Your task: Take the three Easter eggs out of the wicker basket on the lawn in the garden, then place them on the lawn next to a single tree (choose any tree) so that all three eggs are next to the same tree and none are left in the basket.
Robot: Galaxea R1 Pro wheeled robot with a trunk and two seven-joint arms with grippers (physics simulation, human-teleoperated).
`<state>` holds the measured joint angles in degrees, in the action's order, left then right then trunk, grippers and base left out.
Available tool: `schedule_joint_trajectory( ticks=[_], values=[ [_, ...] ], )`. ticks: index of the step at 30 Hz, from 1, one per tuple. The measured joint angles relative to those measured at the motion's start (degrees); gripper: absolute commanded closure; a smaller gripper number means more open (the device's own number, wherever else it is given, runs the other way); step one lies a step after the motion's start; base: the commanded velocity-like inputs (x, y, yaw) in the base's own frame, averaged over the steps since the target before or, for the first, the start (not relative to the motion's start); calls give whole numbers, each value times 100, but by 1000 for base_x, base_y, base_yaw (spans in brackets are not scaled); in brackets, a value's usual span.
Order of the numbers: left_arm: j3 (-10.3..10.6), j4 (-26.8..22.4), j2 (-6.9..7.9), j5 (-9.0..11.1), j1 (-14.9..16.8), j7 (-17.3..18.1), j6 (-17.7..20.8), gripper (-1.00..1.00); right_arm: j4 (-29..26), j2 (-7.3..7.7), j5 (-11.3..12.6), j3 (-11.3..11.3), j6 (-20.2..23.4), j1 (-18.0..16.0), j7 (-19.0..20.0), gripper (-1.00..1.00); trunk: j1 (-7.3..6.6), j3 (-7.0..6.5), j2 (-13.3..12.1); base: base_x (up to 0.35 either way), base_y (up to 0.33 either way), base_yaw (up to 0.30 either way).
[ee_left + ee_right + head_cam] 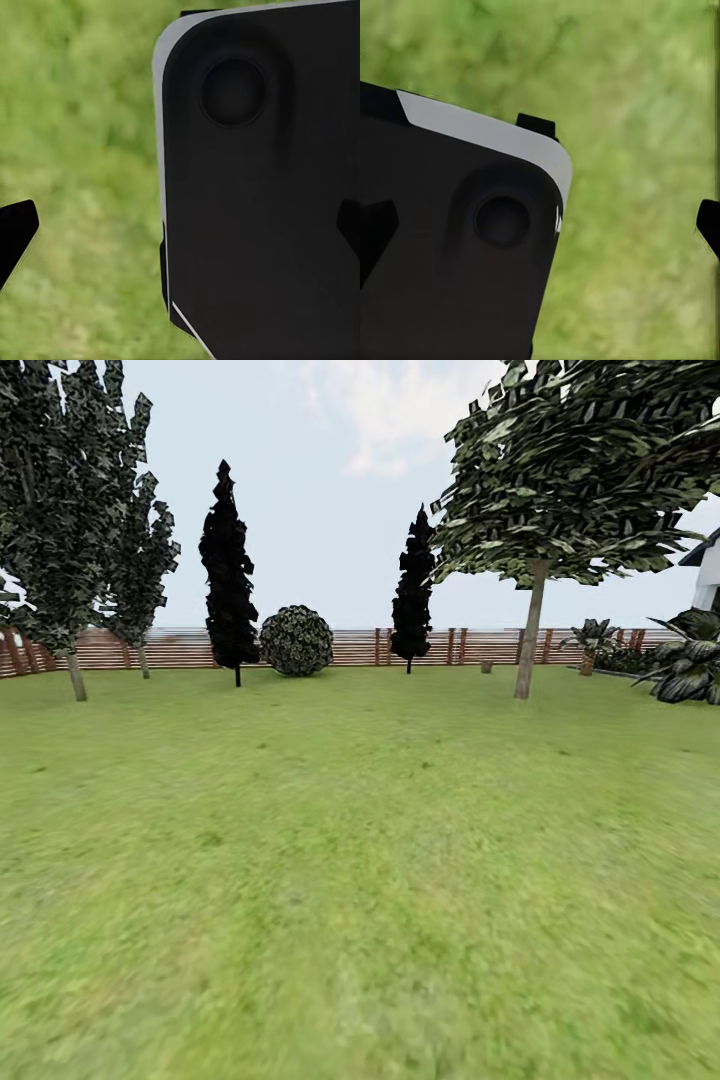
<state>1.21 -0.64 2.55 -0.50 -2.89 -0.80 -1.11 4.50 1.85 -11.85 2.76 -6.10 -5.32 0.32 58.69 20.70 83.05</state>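
Grass of the lawn [360, 880] fills your foreground and runs back to the slatted wooden fence [340, 648], with a broad-leaved tree [530, 630] at right, two dark conifers [228, 580] and a round shrub [296, 641] mid-frame. Your left gripper [180, 232] and right gripper [540, 229] each hang over turf beside a dark body panel [262, 187], fingertips set wide apart and gripping nothing. You seem early in the job: basket and eggs remain to be found, so all three moves look outstanding.

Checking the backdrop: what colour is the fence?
Brown, horizontal slats with darker reddish posts; the fence shows best in the head view, behind the lawn.
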Motion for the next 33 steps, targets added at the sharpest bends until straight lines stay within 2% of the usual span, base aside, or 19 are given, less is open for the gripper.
schedule_joint_trajectory(
  ticks=[12,23,33],
  values=[
    [-1,3,-3,-3,0,7,-8,-100,0,-5,-3,2,9,1,13,-100,2,0,0,86,0,0],
    [-1,0,0,-6,1,8,-8,-100,0,-1,-1,-3,-11,3,8,-100,0,0,0,321,0,-12],
    [-1,-43,8,-3,2,5,-12,-100,0,0,25,-3,-22,4,16,-100,0,0,0,335,0,-226]
  ],
)
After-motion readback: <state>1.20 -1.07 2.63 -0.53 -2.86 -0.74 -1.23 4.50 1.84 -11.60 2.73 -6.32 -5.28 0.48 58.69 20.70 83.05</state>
